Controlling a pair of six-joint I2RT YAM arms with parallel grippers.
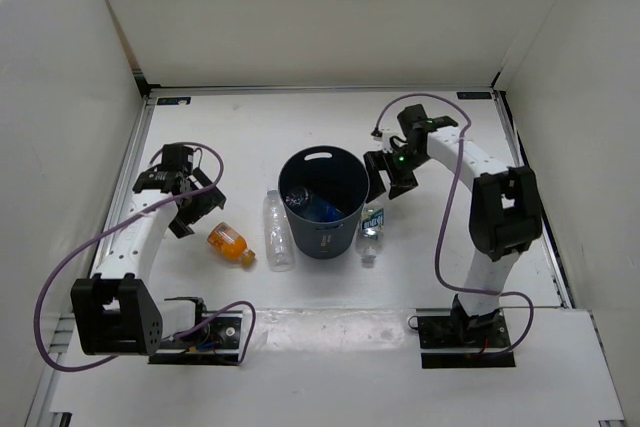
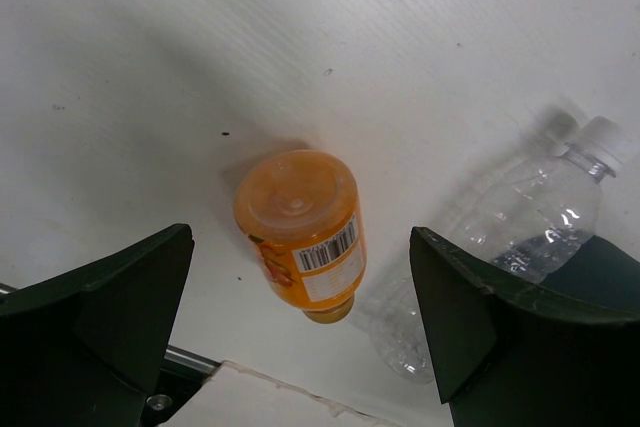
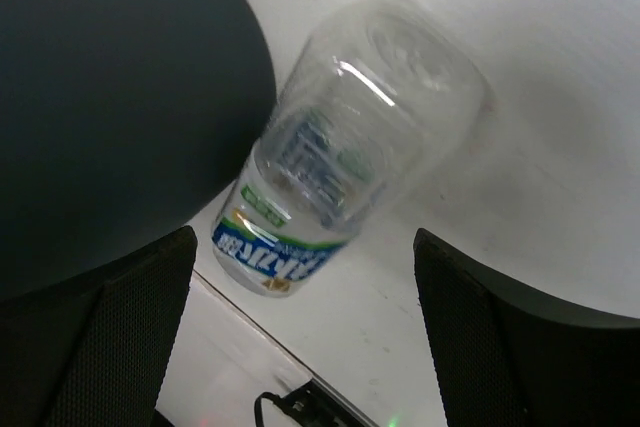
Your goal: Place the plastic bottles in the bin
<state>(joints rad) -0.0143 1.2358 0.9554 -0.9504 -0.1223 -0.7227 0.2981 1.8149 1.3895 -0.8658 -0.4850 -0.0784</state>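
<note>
Top external view is showing the bin (image 1: 322, 239) standing upright near the middle of the worktop (image 1: 250, 137), with the blue-labelled bottle (image 1: 312, 207) lying inside it. Three other bottles are lying on their sides on the worktop. The long clear bottle (image 1: 278, 230) is resting just beside the bin's left wall, and the orange bottle (image 1: 230, 244) is lying a little further left, apart from the clear one. The green-white labelled bottle (image 1: 371, 232) is lying just beside the bin's right wall; whether it is touching the wall cannot be told.

Left claw (image 1: 198, 209) is hovering over the orange bottle with its fingers spread wide and pinching nothing. In the left wrist view, that bottle is sitting between the two fingers, and the clear bottle is showing partly behind the right-hand finger.

Right claw (image 1: 390, 187) is hanging close to the bin's right rim, also spread wide and gripping nothing. In the right wrist view, the green-white labelled bottle is lying between its fingers, next to the dark curve of the bin.
</note>
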